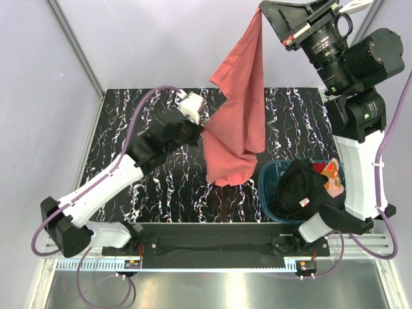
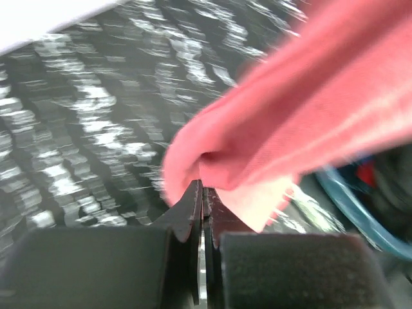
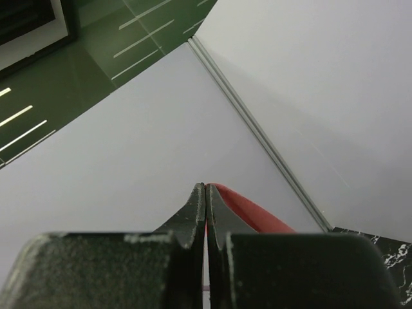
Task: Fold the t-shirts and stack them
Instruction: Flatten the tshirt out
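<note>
Teal basket, near right: holds the black t-shirt, unfolded. Left gripper: pinching the mid edge of the salmon-red t-shirt, which hangs above the table. Right gripper, raised beyond: pinching its top corner. No shirt folded or stacked yet

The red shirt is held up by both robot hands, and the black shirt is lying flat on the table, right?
Not quite. The black shirt is not flat on the table; it sits bunched in the teal basket, as the top external view shows. The red shirt is indeed held by both, the left gripper and the right gripper.
</note>
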### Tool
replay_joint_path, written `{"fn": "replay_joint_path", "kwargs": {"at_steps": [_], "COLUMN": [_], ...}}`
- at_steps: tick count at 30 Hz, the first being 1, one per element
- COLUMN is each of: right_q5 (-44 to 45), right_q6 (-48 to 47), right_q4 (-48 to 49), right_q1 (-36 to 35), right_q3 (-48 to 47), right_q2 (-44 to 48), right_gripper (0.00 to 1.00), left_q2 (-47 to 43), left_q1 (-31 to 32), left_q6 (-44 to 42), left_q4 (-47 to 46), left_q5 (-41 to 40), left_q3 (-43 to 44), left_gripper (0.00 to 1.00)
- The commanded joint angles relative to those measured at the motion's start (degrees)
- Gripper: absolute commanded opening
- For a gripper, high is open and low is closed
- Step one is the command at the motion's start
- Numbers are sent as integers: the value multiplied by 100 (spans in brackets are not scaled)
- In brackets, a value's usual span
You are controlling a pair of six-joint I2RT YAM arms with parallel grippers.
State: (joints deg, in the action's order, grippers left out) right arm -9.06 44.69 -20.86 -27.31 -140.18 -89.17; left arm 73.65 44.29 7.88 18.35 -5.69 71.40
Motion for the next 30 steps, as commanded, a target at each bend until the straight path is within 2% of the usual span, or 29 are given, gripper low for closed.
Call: {"fn": "replay_joint_path", "kwargs": {"at_steps": [1, 4, 5, 7, 8, 11, 14, 16, 19, 21, 22, 23, 25, 26, 28, 29, 30], "right_q5": [194, 168, 142, 115, -7, -105, -219, -289, -631, -965, -1071, -1246, -1457, -1589, -1555, -1503, -1494], "right_q6": [-381, -557, -601, -637, 216, 820, 971, 1120, 999, 998, 1007, 1059, 1060, 1034, 937, 937, 928], "right_q4": [477, 653, 680, 671, 1185, 1523, 1690, 1770, 1393, 1496, 1663, 1717, 1603, 1603, 1585, 1490, 1445], "right_q1": [-2, 24, 33, 138, 556, 850, 947, 1008, 1026, 1009, 1008, 1000, 973, 912, 798, 754, 640], "right_q3": [-9, -281, -412, -1053, -2012, -1996, -1874, -1741, -1671, -892, -471, 256, 962, 1897, 2973, 3997, 4494], "right_q2": [-223, -750, -934, -1602, -2718, -2887, -2739, -2633, -2510, -2072, -1870, -1485, -905, -649, -86, 465, 723], "right_gripper": [0, 0, 0, 0, 0, 0, 0, 0, 0, 0, 0, 0, 0, 0, 0, 0, 0], "left_q2": [-298, -115, 69, 351, 1109, 1126, 880, 599, 179, -156, -601, -789, -1167, -1508, -1817, -2115, -2266], "left_q1": [-525, -1185, -1482, -1791, -2497, -2724, -2759, -2759, -2751, -2751, -2751, -2751, -2751, -2742, -2742, -2751, -2742], "left_q6": [3, -198, -295, -506, -733, -744, -866, -867, -850, -640, -552, -255, 386, 625, 1178, 1538, 1733], "left_q4": [151, 230, 231, 309, 545, 477, 468, 424, 511, 486, 451, 468, 818, 941, 1345, 1451, 1687], "left_q5": [-1179, -1320, -1329, -1233, -1128, -1171, -1145, -1232, -1224, -1311, -1416, -1495, -1584, -1601, -1471, -1330, -1259], "left_q3": [515, 1199, 1680, 2244, 3979, 4339, 4365, 4155, 3674, 3085, 2395, 2057, 1172, 870, -58, -351, -624], "left_gripper": [0, 0, 0, 0, 0, 0, 0, 0, 0, 0, 0, 0, 0, 0, 0, 0, 0]}}
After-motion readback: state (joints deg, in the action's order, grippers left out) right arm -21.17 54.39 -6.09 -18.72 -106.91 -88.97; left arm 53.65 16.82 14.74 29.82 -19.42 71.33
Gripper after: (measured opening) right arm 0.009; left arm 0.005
